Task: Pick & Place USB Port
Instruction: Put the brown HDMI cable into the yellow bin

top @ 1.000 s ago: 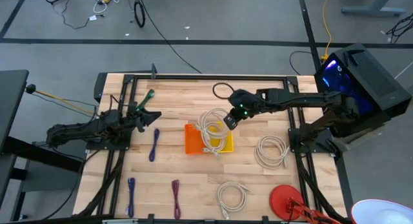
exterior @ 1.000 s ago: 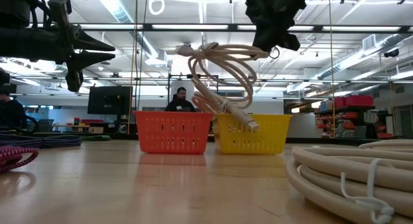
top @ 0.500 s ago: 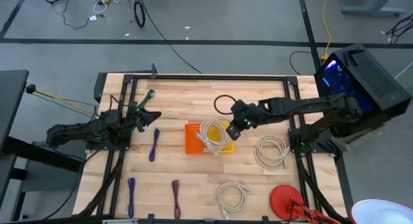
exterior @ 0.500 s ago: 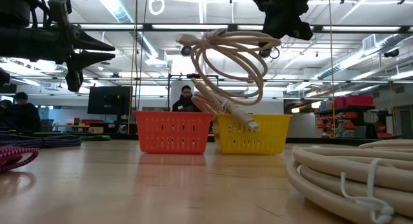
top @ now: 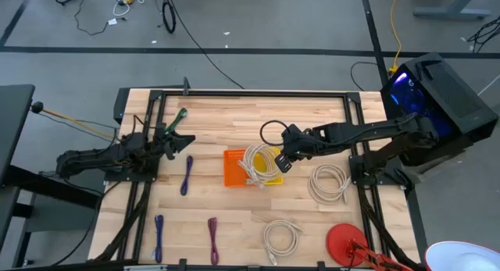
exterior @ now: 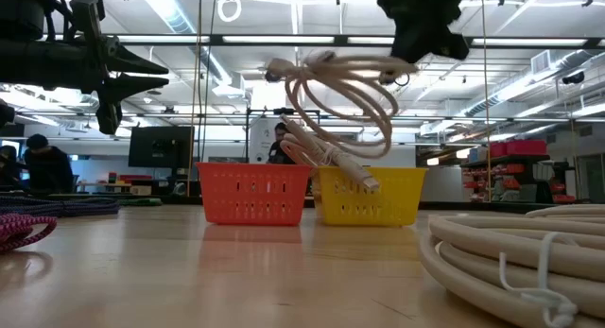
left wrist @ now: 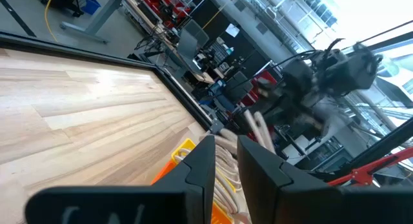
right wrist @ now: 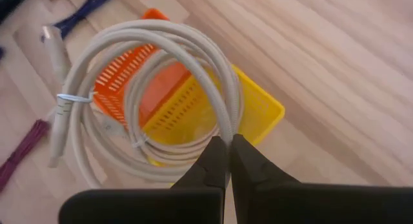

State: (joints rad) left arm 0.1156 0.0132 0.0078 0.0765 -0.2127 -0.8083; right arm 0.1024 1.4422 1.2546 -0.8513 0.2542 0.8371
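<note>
Overhead layout of the wooden table (top: 234,119): near its centre stand two small baskets side by side, the orange basket (top: 232,168) toward nine o'clock and the yellow basket (top: 273,174) touching it toward three o'clock. The right gripper (top: 285,162), reaching in from three o'clock, hangs above the yellow basket with its fingers pinched onto a coiled beige USB cable (top: 258,163); the coil dangles over both baskets, its plug end pointing down (seen level, it overlaps the yellow basket's rim, and contact cannot be ruled out). The left gripper (top: 186,141) waits at nine o'clock above bare wood, its fingers slightly parted around nothing. Still lying on the table: two more beige coils (top: 329,182) at four o'clock and (top: 280,237) at six o'clock, three purple cables (top: 187,175) toward eight o'clock, and a red disc (top: 344,241) at five o'clock.
</note>
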